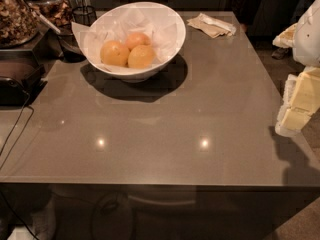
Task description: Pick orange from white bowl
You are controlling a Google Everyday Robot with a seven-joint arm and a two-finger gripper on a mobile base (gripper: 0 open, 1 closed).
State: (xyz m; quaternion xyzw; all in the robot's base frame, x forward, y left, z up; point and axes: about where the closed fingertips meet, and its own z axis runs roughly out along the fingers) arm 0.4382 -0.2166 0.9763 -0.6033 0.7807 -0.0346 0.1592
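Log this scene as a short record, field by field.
surface: glossy grey table
bowl: white bowl, far-left part of the table, lined with crumpled paper
contents: three fruits bunched together: left orange, back orange, right orange
gripper: gripper at the right edge of view, beside the table, well apart from the bowl
other: napkins at the far edge; jar far left
progress: all fruit is in the bowl

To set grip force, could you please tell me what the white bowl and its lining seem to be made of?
White bowl: likely glazed ceramic, perhaps plastic, given its smooth, even wall. Lining: crumpled white paper, by its creases. The gripper hangs by the table's right edge, away from the bowl.
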